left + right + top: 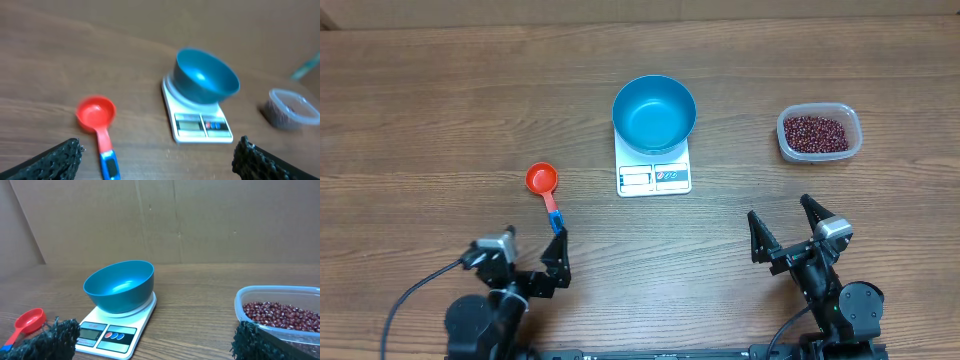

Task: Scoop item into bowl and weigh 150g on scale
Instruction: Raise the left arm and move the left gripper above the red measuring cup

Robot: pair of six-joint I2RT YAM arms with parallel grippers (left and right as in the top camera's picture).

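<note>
The blue bowl (654, 114) (205, 76) (119, 286) stands empty on the white scale (654, 177) (202, 125) (107, 335) at the table's middle. The dark red-brown beans (816, 132) (280, 315) fill a clear plastic tub (820, 150) (292, 109) at the right. A red scoop with a blue handle end (543, 186) (98, 120) (25, 324) lies left of the scale. My left gripper (534, 245) (160, 159) is open near the front left, just in front of the scoop's handle. My right gripper (783, 222) (150, 342) is open at the front right, short of the tub. Neither holds anything.
The wooden table (440, 110) runs wide around these things. A cardboard wall (175, 220) stands behind the table in the right wrist view.
</note>
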